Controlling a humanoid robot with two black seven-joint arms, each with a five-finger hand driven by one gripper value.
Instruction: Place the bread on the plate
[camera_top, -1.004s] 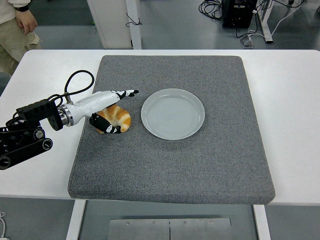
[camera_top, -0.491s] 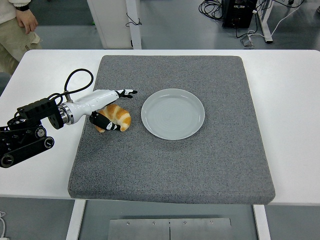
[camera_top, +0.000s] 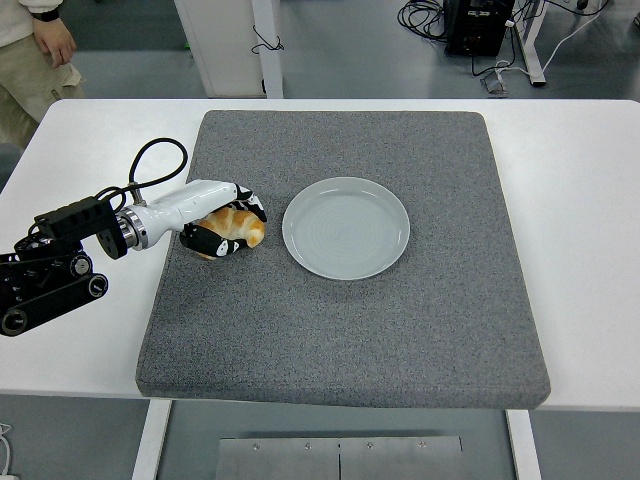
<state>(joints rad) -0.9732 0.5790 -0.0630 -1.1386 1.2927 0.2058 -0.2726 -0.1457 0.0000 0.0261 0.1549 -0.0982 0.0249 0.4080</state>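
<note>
Left hand (camera_top: 222, 222) curled around bread (camera_top: 236, 225) on grey mat (camera_top: 400, 320); plate (camera_top: 346, 228) empty, lift and transfer remaining.

**What we cannot make out**

We see the bread (camera_top: 232, 226) only partly; the left hand (camera_top: 215, 222) wraps it, fingers (camera_top: 250, 205) around its sides. The person (camera_top: 35, 60) is cut off at the upper left corner.

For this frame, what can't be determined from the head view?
- Underside of the bread: covered by the left hand curled around it, so lift off the grey mat is unclear.
- Right arm: outside the view.
- Person at top left: cut off by the edge.
- The plate shows fully.
</note>
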